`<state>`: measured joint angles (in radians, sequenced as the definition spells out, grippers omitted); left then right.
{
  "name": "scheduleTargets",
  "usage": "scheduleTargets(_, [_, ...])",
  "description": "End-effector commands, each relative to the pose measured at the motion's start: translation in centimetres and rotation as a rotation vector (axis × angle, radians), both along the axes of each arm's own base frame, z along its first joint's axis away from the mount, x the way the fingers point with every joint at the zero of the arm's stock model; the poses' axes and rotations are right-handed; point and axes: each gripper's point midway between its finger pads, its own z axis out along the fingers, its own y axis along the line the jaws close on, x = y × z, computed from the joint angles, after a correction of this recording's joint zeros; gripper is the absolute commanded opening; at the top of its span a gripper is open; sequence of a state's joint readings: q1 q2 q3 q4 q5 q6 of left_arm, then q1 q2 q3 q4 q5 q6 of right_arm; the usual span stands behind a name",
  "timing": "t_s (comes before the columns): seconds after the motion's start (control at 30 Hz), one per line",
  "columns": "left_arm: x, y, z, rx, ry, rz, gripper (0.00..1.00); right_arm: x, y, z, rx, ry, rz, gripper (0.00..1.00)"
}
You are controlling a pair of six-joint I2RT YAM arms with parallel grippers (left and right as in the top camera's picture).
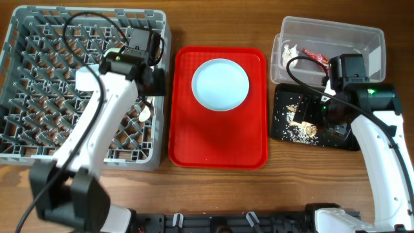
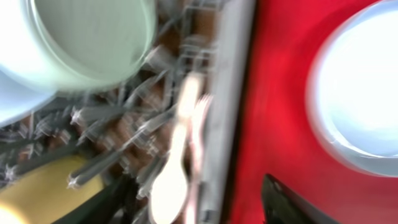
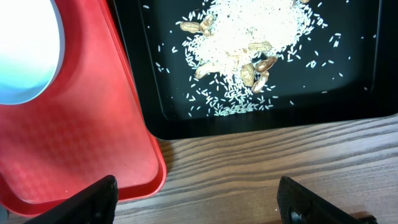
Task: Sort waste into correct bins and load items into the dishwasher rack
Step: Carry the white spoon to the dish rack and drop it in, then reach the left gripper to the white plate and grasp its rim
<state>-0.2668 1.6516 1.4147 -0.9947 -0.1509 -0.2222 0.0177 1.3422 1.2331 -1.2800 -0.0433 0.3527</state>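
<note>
The grey dishwasher rack [image 1: 39,123] stands at the left. In the blurred left wrist view it holds a mint-blue bowl [image 2: 93,37], a yellow cup [image 2: 37,193], a white spoon [image 2: 166,180] and a pink fork [image 2: 200,121]. My left gripper [image 1: 154,83] is open and empty over the rack's right edge [image 2: 199,211]. The white plate [image 1: 220,84] lies on the red serving tray. The clear tub [image 1: 369,39] holds the red wrapper [image 1: 315,56] and the white tissue [image 1: 288,52]. The black tray [image 1: 279,126] holds food scraps [image 3: 249,31]. My right gripper [image 1: 309,111] is open and empty [image 3: 199,205].
The red serving tray [image 1: 217,139] lies between the rack and the bins, and its corner shows in the right wrist view [image 3: 81,155]. Bare wooden table [image 3: 261,168] lies in front of the black tray. The right arm reaches over the black tray's right side.
</note>
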Motion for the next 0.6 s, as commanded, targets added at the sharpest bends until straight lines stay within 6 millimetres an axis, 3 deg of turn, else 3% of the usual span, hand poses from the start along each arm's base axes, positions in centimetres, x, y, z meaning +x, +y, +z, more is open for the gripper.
scheduleTargets(0.0, [0.4,-5.4,4.3,-0.182,-0.145,-0.133,0.72,0.2,-0.3,0.9,-0.016,-0.032,0.005,0.82])
scheduleTargets(0.1, [0.9,-9.3,5.1,-0.267,-0.194,-0.231,0.72,0.2,-0.3,0.9,-0.016,-0.032,0.005,0.82])
scheduleTargets(0.23, [1.1,-14.1,3.5,-0.273,-0.202,-0.356,0.73,0.2,-0.3,0.9,-0.016,-0.032,0.006,0.82])
scheduleTargets(0.4, [0.3,-18.7,-0.9,-0.252,-0.131,-0.467,0.73,0.2,-0.3,0.9,-0.016,-0.032,0.005,0.82])
scheduleTargets(0.57, [-0.7,-21.3,-5.9,-0.222,-0.043,-0.523,0.75,0.2,-0.3,0.9,-0.016,-0.032,0.006,0.82])
